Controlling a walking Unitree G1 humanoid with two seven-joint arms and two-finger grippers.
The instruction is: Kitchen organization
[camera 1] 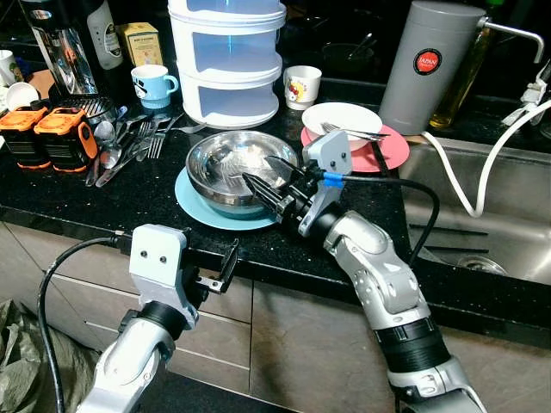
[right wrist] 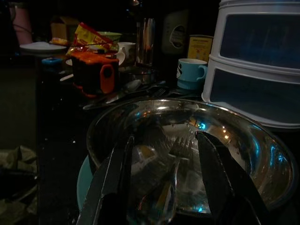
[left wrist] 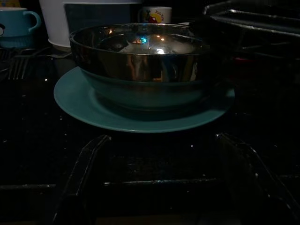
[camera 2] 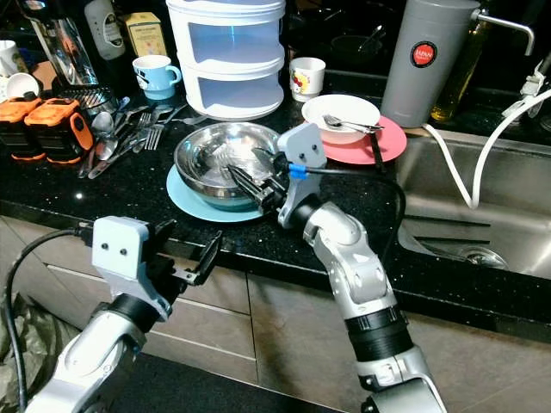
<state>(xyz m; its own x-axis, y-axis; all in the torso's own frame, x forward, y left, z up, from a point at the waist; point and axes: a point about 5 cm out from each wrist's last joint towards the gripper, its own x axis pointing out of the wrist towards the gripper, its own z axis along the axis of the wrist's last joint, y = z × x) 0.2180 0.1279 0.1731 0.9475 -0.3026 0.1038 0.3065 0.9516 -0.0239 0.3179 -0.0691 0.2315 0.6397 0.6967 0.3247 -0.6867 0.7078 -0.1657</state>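
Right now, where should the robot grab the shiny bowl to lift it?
Probably by the thin rim on its near right side, where the open right gripper already reaches over it. The steel bowl is round, smooth and wide, sitting on the blue plate.

Silver bowl (camera 1: 231, 168) on blue plate (camera 1: 196, 212), black speckled counter (camera 1: 103, 202).

The two eye views look forward and down from the robot's head onto the black countertop (camera 1: 69, 202), both taking in the steel bowl (camera 1: 225, 163) on its blue plate (camera 1: 194, 209). The left wrist view looks low and level across the counter edge at that bowl (left wrist: 140, 61), just ahead of the left gripper (left wrist: 159, 183). The right wrist view sits very near, looking over the bowl's rim (right wrist: 187, 140) past the right gripper (right wrist: 164, 183).
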